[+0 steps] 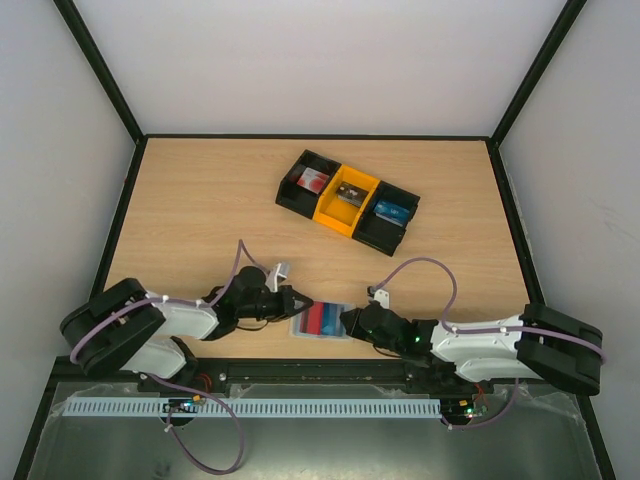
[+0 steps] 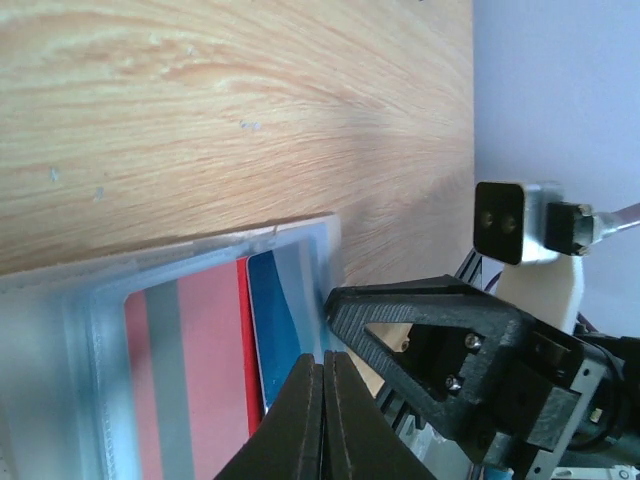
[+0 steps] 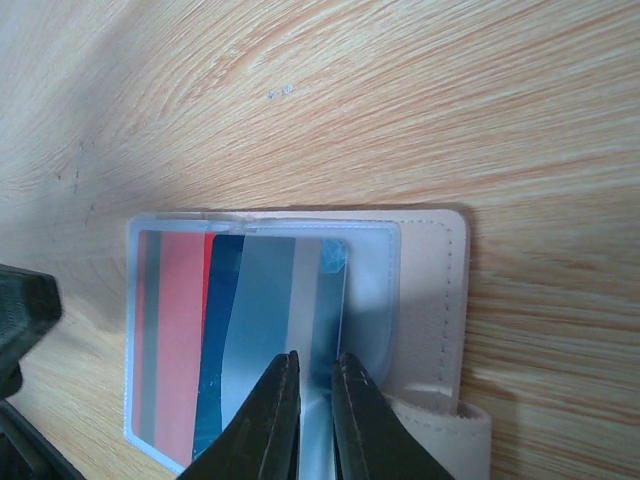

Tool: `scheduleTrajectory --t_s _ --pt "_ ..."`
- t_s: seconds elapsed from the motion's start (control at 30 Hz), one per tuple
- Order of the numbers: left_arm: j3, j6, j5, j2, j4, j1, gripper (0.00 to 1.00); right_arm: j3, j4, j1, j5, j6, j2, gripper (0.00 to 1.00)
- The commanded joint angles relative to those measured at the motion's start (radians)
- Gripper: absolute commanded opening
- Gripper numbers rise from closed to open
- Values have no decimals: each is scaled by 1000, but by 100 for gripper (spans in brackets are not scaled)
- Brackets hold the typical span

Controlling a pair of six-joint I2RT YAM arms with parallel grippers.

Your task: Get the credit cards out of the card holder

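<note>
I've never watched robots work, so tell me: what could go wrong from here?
The left tool is shut near the red card; it may have caught the sleeve of the card holder too, so nothing slides out. The right tool is part open at the holder's other side; if its grip slips, the whole holder could shift.

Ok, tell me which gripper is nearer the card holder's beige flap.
Right. The right gripper is directly beside the beige flap; the left gripper is at the opposite end of the card holder, beyond the red card.
</note>
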Motion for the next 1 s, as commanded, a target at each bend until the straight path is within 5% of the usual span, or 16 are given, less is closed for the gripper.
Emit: scheduleTrajectory --t_s 0.0,0.33,0.6,0.97 --pt "-11 49 -10 -59 -60 18 3 -6 -153 2 22 -14 -13 12" --pt "40 62 1 6 -45 -29 30 79 -229 2 16 -28 -33 13" --pt "36 15 5 117 61 -74 32 84 -248 3 25 -15 -106 16" --pt "43 -19 6 189 118 -96 35 2 -49 2 -69 22 57 10"
